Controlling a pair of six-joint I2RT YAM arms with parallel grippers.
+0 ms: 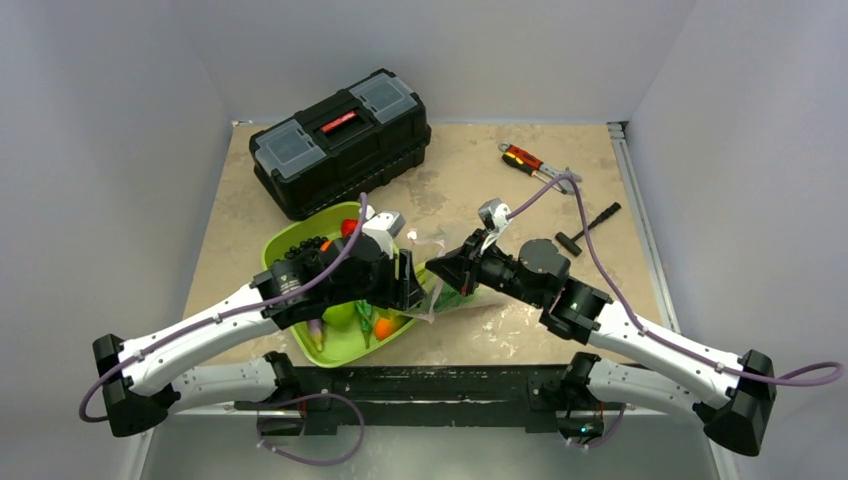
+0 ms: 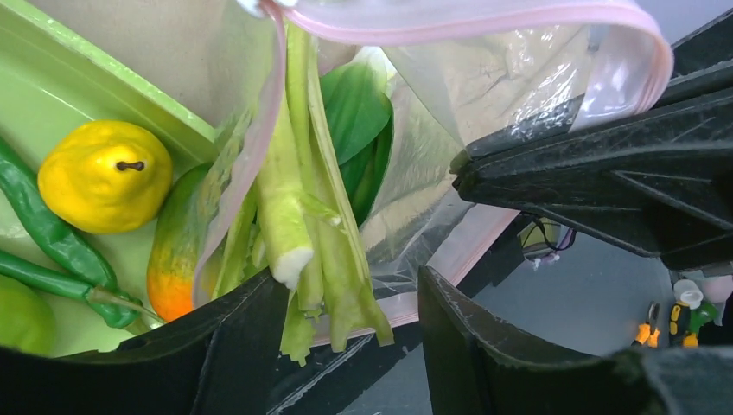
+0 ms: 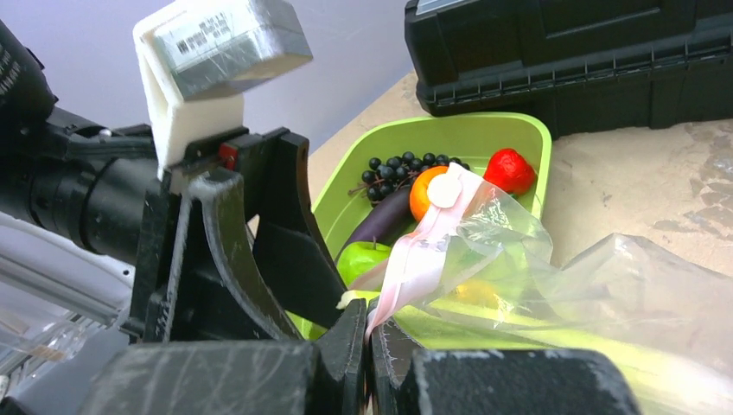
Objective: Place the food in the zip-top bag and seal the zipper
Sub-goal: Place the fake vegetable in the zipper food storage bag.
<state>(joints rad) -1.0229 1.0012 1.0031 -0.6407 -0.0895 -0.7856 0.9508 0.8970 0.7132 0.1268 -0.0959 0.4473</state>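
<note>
The clear zip-top bag [image 2: 484, 86] hangs open over the lime-green tray's near right corner [image 1: 455, 295]. My right gripper [image 3: 370, 316] is shut on its pink zipper strip [image 3: 423, 242] and holds the mouth up. A bunch of celery lies inside the bag, its stalk ends sticking out between the fingers of my left gripper [image 2: 350, 285]. That gripper is open, and the stalks rest against its left finger only. Grapes [image 3: 406, 169], an orange [image 3: 422, 194], an eggplant [image 3: 385, 220] and a green apple [image 3: 367, 258] lie in the tray.
The lime-green tray [image 1: 285, 245] also holds a yellow pear [image 2: 104, 177], green chili peppers [image 2: 52, 233] and a red fruit [image 3: 508, 169]. A black toolbox [image 1: 340, 140] stands behind it. Red-handled pliers [image 1: 525, 160] and a black tool [image 1: 585, 228] lie at the back right.
</note>
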